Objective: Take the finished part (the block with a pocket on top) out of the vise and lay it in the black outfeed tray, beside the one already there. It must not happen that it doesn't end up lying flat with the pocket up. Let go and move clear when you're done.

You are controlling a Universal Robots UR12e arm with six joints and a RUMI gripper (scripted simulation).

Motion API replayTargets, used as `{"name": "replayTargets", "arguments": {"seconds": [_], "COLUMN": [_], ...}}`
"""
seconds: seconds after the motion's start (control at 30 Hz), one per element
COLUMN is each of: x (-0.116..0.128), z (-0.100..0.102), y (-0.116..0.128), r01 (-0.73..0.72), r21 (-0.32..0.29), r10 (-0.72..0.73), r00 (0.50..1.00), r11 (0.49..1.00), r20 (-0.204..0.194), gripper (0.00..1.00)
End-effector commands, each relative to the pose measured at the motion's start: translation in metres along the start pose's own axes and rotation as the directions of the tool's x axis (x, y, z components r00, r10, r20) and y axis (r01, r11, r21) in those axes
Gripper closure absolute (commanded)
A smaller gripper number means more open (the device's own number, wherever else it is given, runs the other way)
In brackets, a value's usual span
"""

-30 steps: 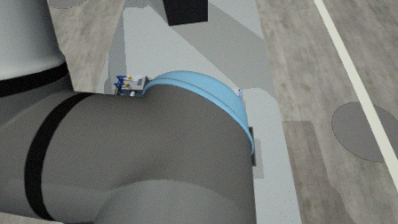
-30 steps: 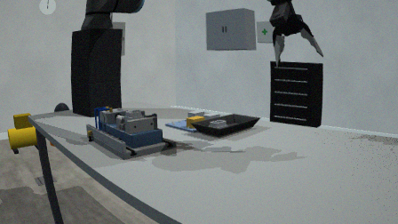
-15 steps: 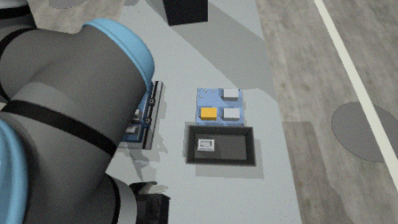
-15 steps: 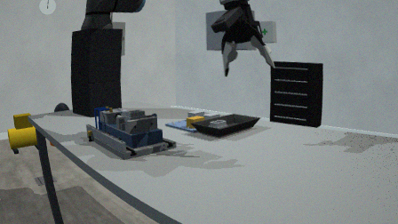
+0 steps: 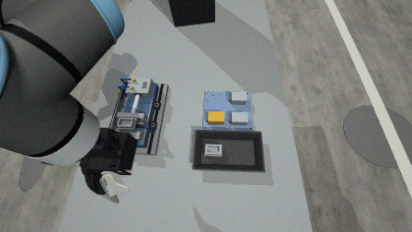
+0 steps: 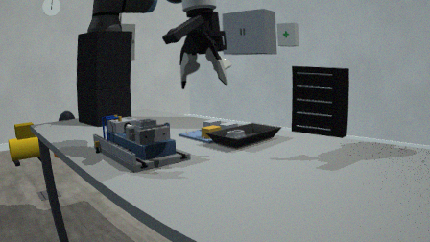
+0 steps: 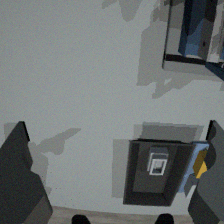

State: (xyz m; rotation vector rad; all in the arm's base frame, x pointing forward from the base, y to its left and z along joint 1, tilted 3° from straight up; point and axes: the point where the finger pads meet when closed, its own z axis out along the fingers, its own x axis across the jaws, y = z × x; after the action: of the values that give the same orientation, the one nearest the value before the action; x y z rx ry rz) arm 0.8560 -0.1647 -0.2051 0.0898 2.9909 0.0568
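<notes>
The pincer (image 6: 203, 76) hangs wide open and empty, high above the bench (image 6: 288, 184). In the exterior view the finished part (image 6: 153, 132) sits clamped in the vise (image 6: 139, 147), well below and to the pincer's lower left.

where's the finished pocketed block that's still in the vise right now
In the top view, the grey pocketed block sits clamped in the blue-and-grey vise on the table's left side, left of the black outfeed tray. The open claw hangs high above it.

Even, soft light falls from above; blocky grey shadows lie on the desk (image 5: 184, 195). All views look coarse and slightly blurred, without glare.
</notes>
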Motion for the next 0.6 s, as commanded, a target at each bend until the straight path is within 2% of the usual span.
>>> {"name": "replayTargets", "arguments": {"seconds": [0.0,0.13,0.2,0.3,0.4,0.57], "x": [0.052,0.104,0.104,0.131,0.148,0.158], "z": [-0.005,-0.007,-0.007,-0.008,-0.010,-0.011], "y": [-0.034,-0.057,-0.057,-0.068,-0.073,-0.077], "r01": [-0.013,-0.030,-0.030,-0.039,-0.045,-0.048], "r21": [0.019,0.031,0.031,0.036,0.039,0.041], "r10": [0.013,0.032,0.032,0.042,0.048,0.052], "r00": [1.000,0.998,0.998,0.997,0.996,0.995], "r11": [1.000,0.999,0.999,0.999,0.998,0.998], "r20": [-0.024,-0.054,-0.054,-0.070,-0.080,-0.086], "gripper": [0.00,0.00,0.00,0.00,0.00,0.00]}}
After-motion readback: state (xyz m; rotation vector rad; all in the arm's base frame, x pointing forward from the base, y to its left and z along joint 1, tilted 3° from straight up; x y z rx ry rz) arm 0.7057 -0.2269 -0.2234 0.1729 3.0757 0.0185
